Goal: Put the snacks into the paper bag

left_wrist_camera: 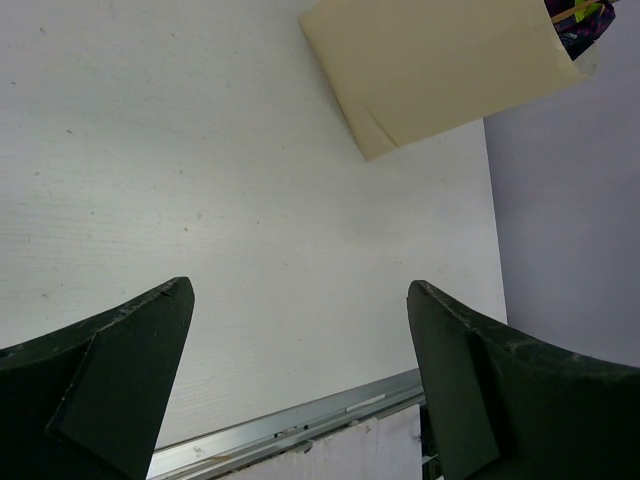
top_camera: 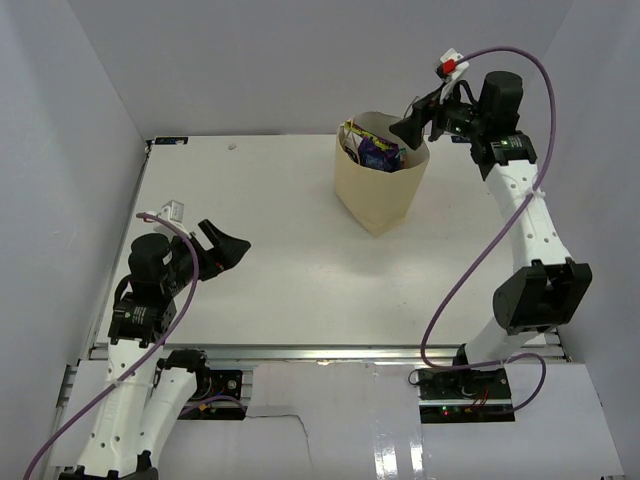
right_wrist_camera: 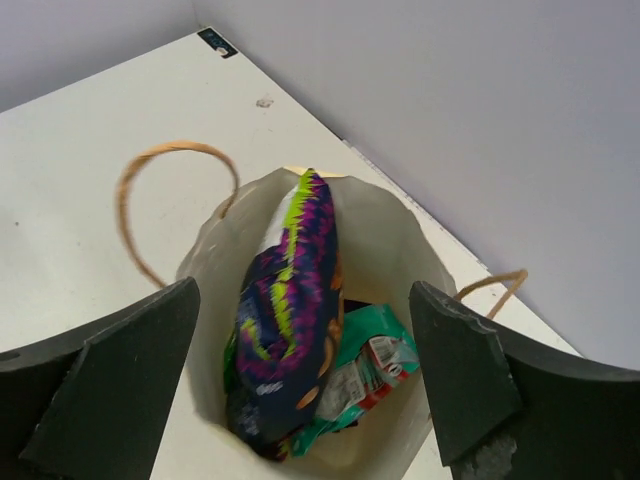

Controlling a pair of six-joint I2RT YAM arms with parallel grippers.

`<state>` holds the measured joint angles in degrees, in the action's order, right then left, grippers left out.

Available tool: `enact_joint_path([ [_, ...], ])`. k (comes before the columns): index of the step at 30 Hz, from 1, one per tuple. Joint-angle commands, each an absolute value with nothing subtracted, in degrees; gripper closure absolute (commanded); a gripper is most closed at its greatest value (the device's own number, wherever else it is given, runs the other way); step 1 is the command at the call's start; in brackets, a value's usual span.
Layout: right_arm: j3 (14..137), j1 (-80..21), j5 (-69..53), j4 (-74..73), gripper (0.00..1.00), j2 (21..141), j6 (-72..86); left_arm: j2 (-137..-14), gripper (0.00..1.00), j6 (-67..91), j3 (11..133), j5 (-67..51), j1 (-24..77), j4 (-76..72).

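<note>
Right end effector [top_camera: 412, 128] hovering open above bag [top_camera: 375, 195], purple snack [right_wrist_camera: 290, 300] lying inside: drop step looking done. Left end effector [top_camera: 228, 250] hanging open. Next: lifting clear.

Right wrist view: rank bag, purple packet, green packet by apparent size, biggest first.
1. bag
2. purple packet
3. green packet, which lies partly hidden under the purple one, so only its visible part ranks last; its full size is unclear.

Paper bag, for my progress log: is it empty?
No, a purple packet and a teal packet sit inside the paper bag.
</note>
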<state>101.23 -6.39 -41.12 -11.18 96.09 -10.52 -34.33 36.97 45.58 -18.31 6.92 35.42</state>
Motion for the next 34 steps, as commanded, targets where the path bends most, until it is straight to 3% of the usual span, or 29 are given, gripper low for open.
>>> enact_joint_path([
  [1, 98.20, -5.10, -42.54, -16.96, 0.10, 85.28, -10.63, -34.72, 0.02, 35.95, 46.67, -16.26, 6.86, 33.49],
  [6, 82.99, -4.22, -33.51, -17.22, 0.10, 70.61, -11.60, -36.29, 0.02, 35.25, 47.20, -17.14, 6.86, 32.08],
  [17, 61.37, -4.22, -16.02, -28.92, 0.10, 58.20, -8.70, -36.65, 0.02, 32.35, 48.16, -17.49, 6.86, 30.15],
  [26, 59.41, -4.22, -5.11, -27.69, 0.10, 55.46, -6.68, -33.14, 0.02, 32.52, 45.35, -17.84, 6.77, 30.32],
  [34, 59.41, -4.22, -4.65, -25.93, 0.10, 55.81, -7.38, -30.50, 0.02, 32.96, 44.91, -16.88, 6.86, 32.08],
])
